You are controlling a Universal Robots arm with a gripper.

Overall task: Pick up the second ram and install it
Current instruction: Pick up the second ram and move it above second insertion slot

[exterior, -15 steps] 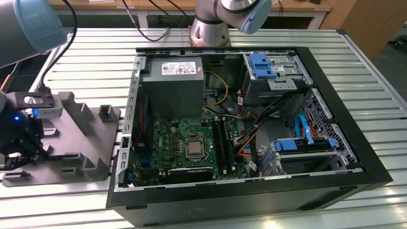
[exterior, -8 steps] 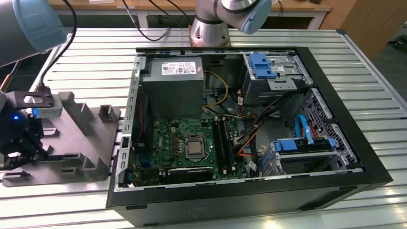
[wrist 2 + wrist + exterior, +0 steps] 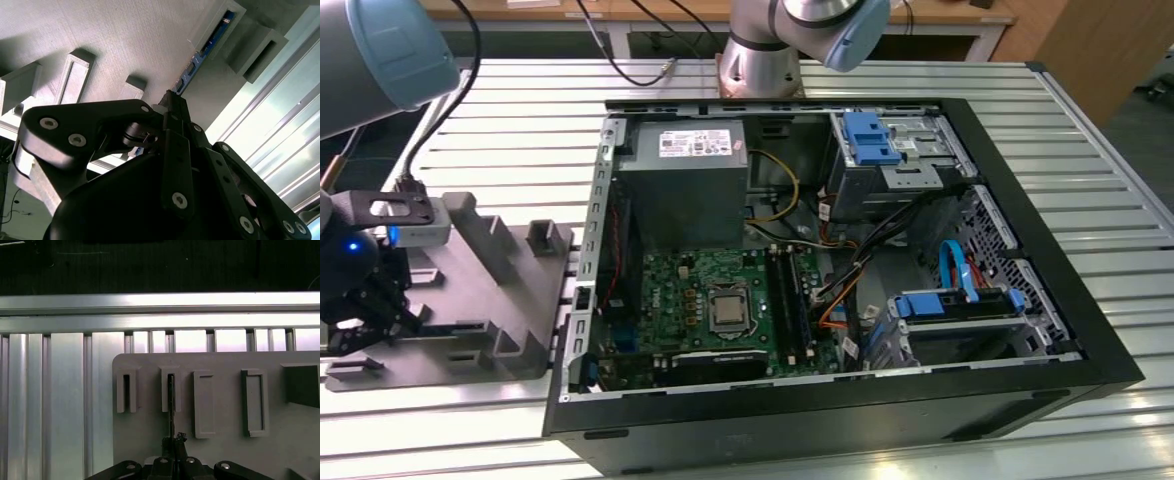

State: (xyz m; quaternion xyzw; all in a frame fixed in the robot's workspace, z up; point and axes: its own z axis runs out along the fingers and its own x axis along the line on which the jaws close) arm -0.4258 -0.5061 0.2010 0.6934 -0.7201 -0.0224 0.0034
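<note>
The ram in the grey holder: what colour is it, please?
The ram is blue, clearest in the second wrist view.

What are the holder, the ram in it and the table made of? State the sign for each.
The holder: matte grey plastic, likely printed; fine layered texture. The second ram: blue circuit board, probably fibreglass, with small dark parts. The table: bare metal, likely aluminium; bright ribbed slats.

Ribbed metal table, wooden furniture behind.
The slatted aluminium table (image 3: 507, 120) spans the exterior view. A wooden bench (image 3: 947, 18) runs along its far edge, and a wooden panel (image 3: 1107, 50) stands at the exterior view's right above dark floor (image 3: 1150, 135).
</note>
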